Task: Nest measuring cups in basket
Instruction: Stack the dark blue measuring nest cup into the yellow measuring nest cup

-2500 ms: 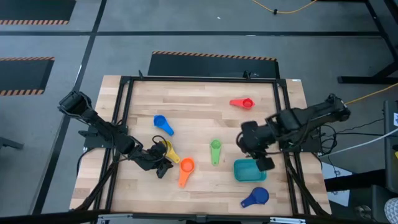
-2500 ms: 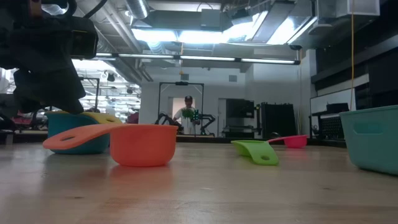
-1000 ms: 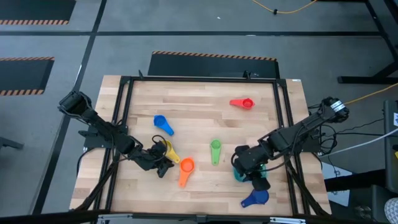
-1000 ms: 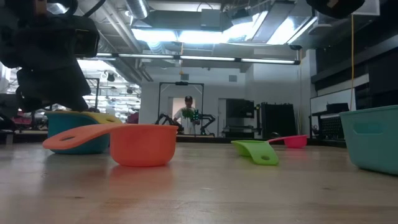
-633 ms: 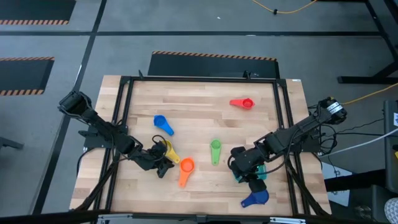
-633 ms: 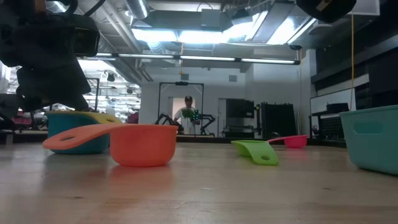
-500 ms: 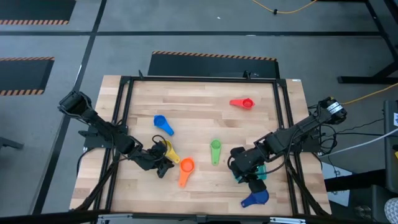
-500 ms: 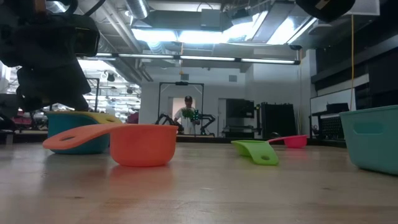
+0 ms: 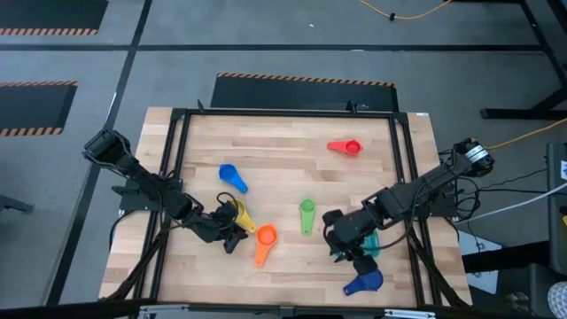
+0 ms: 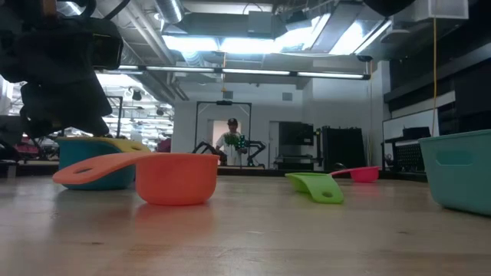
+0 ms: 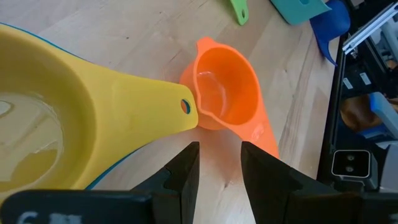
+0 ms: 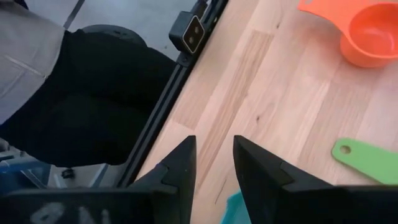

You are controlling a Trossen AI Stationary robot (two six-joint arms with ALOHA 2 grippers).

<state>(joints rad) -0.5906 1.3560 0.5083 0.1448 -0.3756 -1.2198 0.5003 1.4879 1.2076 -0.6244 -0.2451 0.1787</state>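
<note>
The yellow cup (image 9: 237, 213) sits nested in the light blue cup (image 10: 92, 170), left of the table's middle. My left gripper (image 9: 233, 241) is open just behind the yellow handle's free end (image 11: 185, 107), clear of it, with the orange cup (image 9: 264, 240) ahead. The green cup (image 9: 306, 213), red cup (image 9: 346, 146), a blue cup (image 9: 232, 176) and the dark blue cup (image 9: 363, 283) lie apart on the wood. The teal basket (image 9: 372, 245) is mostly hidden under my right arm. My right gripper (image 9: 337, 241) is open over the basket's left end, holding nothing.
A black metal frame (image 9: 177, 159) runs around the table top. A dark-clothed shape (image 12: 81, 112) shows beyond the table's near rail. Bare wood lies between the green cup and the red cup. A person (image 10: 232, 138) stands far back in the room.
My right gripper has shifted toward the table's near rail, across the basket. The left arm and all the cups have stayed where they were.
</note>
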